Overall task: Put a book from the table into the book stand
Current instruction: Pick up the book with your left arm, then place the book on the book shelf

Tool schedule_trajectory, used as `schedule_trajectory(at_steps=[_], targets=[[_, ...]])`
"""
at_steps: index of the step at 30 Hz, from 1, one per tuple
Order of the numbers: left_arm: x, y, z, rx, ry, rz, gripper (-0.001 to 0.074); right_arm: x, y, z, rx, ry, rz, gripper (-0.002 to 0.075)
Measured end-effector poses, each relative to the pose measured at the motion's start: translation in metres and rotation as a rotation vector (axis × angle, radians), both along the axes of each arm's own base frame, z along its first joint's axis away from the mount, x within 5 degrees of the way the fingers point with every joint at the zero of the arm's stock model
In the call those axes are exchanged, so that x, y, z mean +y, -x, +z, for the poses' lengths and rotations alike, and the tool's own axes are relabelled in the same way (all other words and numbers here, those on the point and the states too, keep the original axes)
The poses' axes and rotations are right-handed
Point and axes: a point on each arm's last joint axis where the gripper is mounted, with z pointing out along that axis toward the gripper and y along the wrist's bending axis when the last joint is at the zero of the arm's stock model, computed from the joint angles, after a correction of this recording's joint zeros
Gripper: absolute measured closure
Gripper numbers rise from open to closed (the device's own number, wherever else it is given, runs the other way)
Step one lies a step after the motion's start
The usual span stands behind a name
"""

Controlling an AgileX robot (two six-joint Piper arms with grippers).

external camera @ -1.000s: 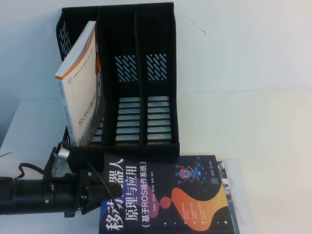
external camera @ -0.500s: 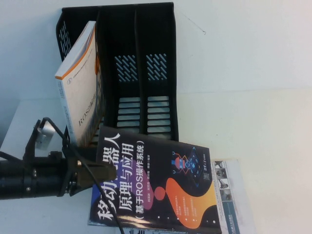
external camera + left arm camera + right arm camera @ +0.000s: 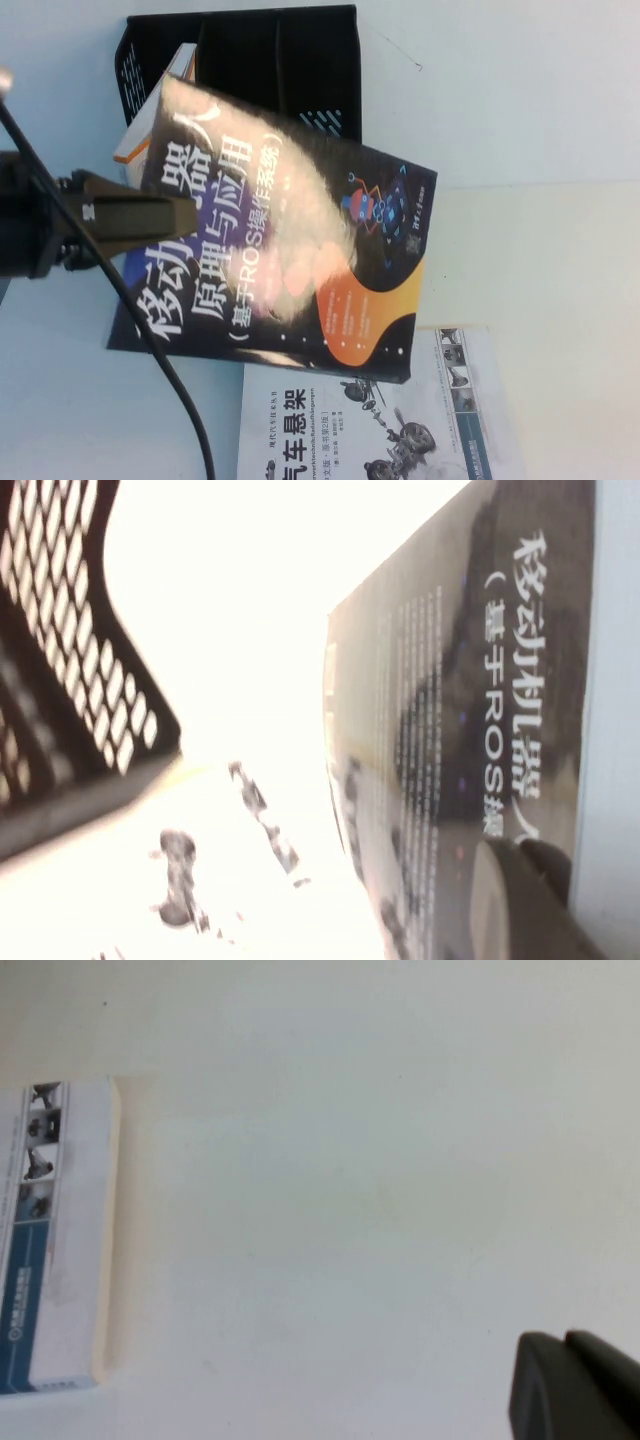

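White table (image 3: 540, 250), far edge: black book stand (image 3: 300, 60), white orange-edged book (image 3: 150, 130) apparently in its left compartment. Left gripper (image 3: 185, 215) pinches black book (image 3: 290, 250), airborne and tilted before the stand, above car-drawing book (image 3: 400, 430). Right gripper (image 3: 575, 1385): over bare table, fingers closed.

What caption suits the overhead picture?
Left gripper lifts the black book in front of the stand; right gripper waits aside.
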Motion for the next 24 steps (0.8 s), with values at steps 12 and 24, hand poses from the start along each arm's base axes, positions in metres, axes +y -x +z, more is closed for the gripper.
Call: schedule_trajectory(at_steps=[12,24], targets=[[0.018,-0.018,0.080,-0.112,-0.258,0.184,0.0621,0.002,-0.004,0.004,-0.060,-0.017,0.015,0.0727],[0.021,-0.076,0.073,-0.027,-0.276,0.216,0.0621,0.004,-0.006,0.008,-0.114,-0.029,0.027,0.0727]])
